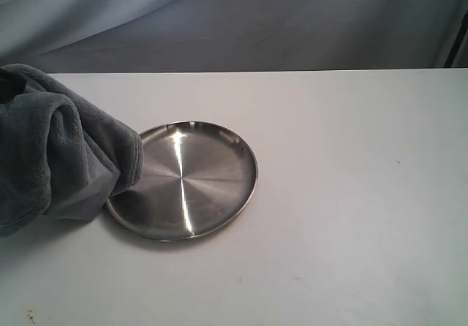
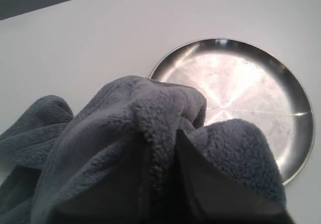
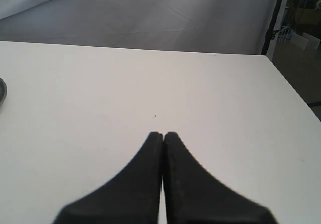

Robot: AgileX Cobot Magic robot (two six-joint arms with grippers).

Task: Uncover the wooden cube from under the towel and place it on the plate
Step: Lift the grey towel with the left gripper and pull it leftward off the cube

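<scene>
The plush blue-grey towel (image 1: 58, 147), a bunched heap overlapping the round shiny steel plate's (image 1: 212, 172) edge, is held in the left gripper, well apart from the right gripper's (image 3: 163, 133) closed, empty fingers.

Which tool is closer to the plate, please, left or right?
The left tool, holding the towel that overlaps the plate at its rim. The right tool is shut over the table, well off to the plate's side.
</scene>
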